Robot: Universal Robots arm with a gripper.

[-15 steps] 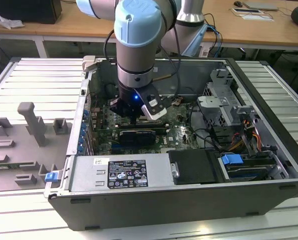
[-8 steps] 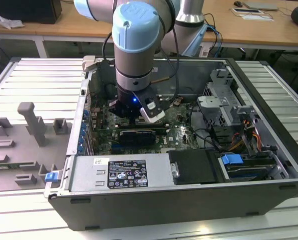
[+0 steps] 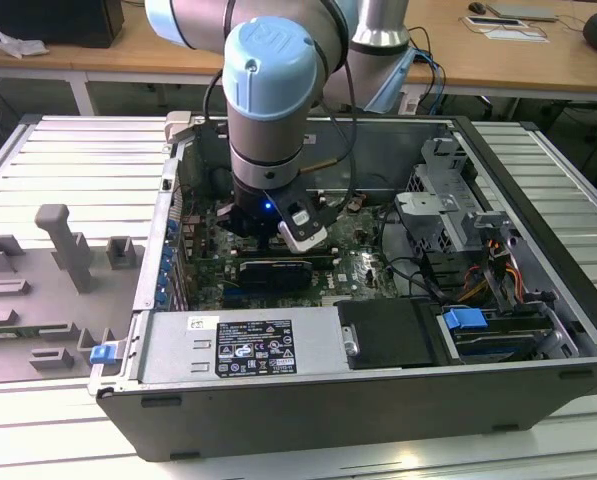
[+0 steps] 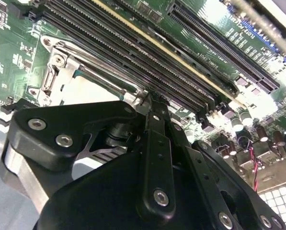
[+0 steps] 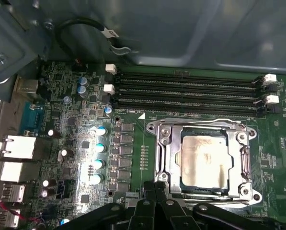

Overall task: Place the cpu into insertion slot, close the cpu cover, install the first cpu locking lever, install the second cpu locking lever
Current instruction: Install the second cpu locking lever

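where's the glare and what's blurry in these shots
In the first wrist view, glare whitens the capacitors beside the cpu cover, and the cpu has a soft sheen. In the second wrist view, the near end effector linkage is sharp and the board's top corner washes out. The exterior view is unevenly lit.

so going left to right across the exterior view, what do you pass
grey plastic tray → blue clip → power supply label → arm's blue joint → blue tab → case's right wall

Long black memory slots [image 5: 186, 91] beside blue capacitors [image 5: 98, 153] — grey fixture tray [image 3: 48, 290] outside
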